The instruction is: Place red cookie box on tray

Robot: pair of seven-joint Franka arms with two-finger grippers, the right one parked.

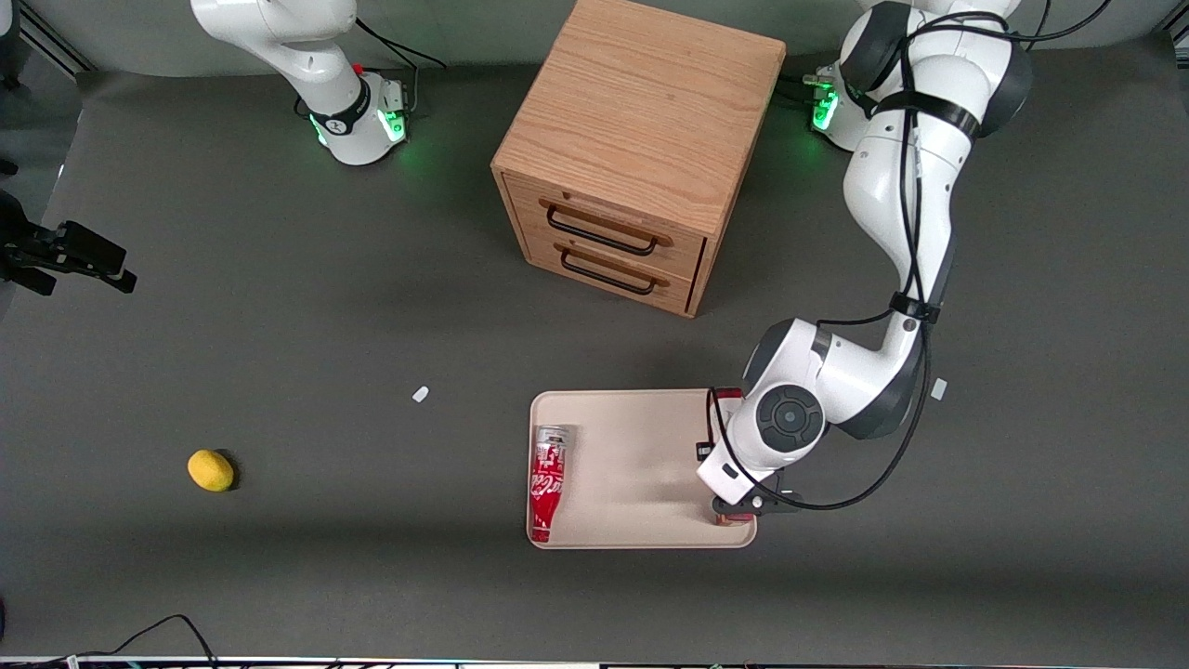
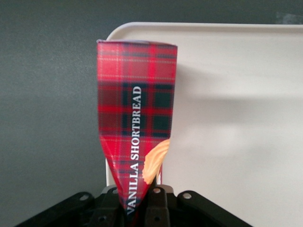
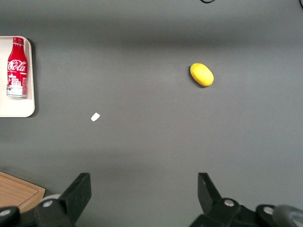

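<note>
Nearest the front camera, at the tray's (image 1: 641,465) edge toward the working arm's end of the table, your gripper (image 1: 743,509) sits closed on the red cookie box (image 2: 137,118). In the wrist view the carton runs out from between the fingers, pinched at the held end, and lies along the tray's rim rather than well inside it. Whether its underside already touches the tray you cannot tell from these views.

That is the main risk. If you release here, the box may land half on the rim, tip outward and end up on the dark table (image 1: 279,353). The cause would be the placement line running right over the edge; shifting toward the tray's middle before letting go looks safer.

The second risk is the grip itself. The carton appears squeezed where it is held, so a thin box like this could buckle further or twist as the fingers part, and settle askew.

Farther along the tray, toward the parked arm's end, the Coca-Cola bottle (image 1: 548,481) lies on its side. It is well apart from the box, but push too far inward and you could set it rolling.

Farthest from the camera stands the wooden drawer cabinet (image 1: 632,158), clear of the tray.
</note>
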